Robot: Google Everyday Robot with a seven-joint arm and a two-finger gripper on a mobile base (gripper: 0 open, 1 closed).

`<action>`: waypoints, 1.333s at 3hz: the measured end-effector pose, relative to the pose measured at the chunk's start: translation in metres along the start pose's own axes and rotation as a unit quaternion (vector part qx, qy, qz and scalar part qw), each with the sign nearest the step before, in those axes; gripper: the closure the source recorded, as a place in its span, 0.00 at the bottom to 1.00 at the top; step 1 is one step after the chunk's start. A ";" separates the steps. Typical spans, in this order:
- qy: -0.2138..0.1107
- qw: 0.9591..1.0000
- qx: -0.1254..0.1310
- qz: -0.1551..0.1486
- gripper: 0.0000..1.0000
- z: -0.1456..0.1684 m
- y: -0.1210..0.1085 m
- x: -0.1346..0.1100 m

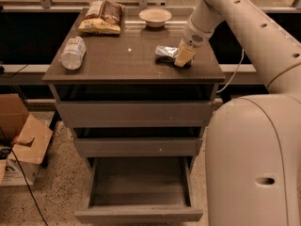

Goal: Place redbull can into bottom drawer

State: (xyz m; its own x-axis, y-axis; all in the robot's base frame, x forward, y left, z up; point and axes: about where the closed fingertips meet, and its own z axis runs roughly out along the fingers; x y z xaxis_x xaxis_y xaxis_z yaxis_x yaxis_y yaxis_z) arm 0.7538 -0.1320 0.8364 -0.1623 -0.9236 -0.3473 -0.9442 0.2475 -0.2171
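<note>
The redbull can lies on its side on the cabinet top, right of the middle. It is shiny silver with bluish patches. My gripper is down at the can's right end, its tan fingers against or over that end. The bottom drawer is pulled out below, a wide shallow tray with nothing in it. The two drawers above it are closed.
A clear water bottle lies at the cabinet top's left edge. A chip bag and a white bowl sit at the back. My white arm and base fill the right side. A cardboard box stands on the floor at left.
</note>
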 end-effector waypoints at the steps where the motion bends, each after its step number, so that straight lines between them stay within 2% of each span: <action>1: -0.003 1.000 0.011 -0.015 1.00 -0.029 0.007 -0.012; 2: -0.025 0.998 0.044 -0.045 1.00 -0.092 0.026 -0.021; 3: -0.028 0.996 0.058 -0.058 1.00 -0.126 0.054 -0.018; 4: -0.053 0.995 0.062 -0.051 1.00 -0.152 0.115 -0.004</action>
State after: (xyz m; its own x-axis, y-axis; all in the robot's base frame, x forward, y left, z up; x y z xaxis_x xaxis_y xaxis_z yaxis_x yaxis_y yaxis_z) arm 0.6021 -0.1446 0.9516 -0.0296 -0.9115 -0.4103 -0.9106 0.1938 -0.3650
